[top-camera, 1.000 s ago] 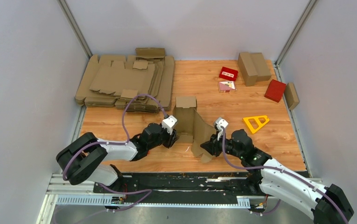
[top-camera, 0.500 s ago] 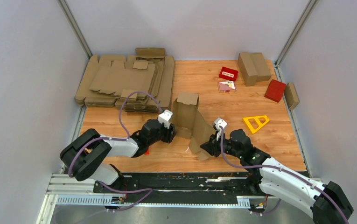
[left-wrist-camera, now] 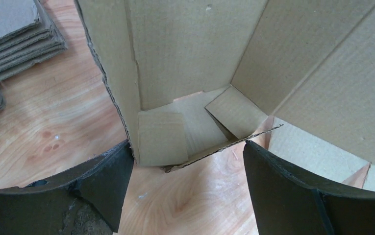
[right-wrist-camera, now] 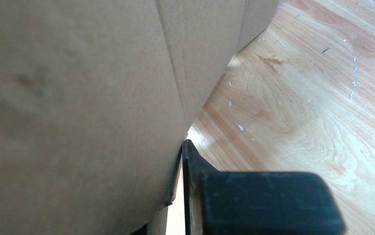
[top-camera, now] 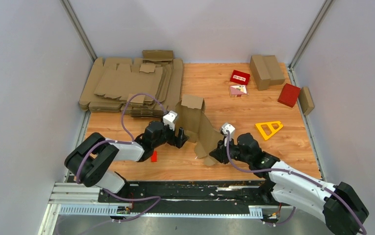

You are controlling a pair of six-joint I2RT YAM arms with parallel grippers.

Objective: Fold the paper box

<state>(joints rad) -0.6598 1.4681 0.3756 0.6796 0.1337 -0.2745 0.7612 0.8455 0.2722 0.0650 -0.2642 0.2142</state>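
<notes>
Box (top-camera: pixel 195 125) is standing upright mid-frame, long axis vertical, hollow facing the left gripper (left-wrist-camera: pixel 187 159), whose fingers are spreading wide. Cardboard is hiding the right gripper's (top-camera: pixel 215 152) closure. Box is sitting further left than before.

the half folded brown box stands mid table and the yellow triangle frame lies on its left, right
No. The yellow triangular frame lies to the right of the paper box, not its left; the top external view shows it. The box does stand half folded on the table.
</notes>
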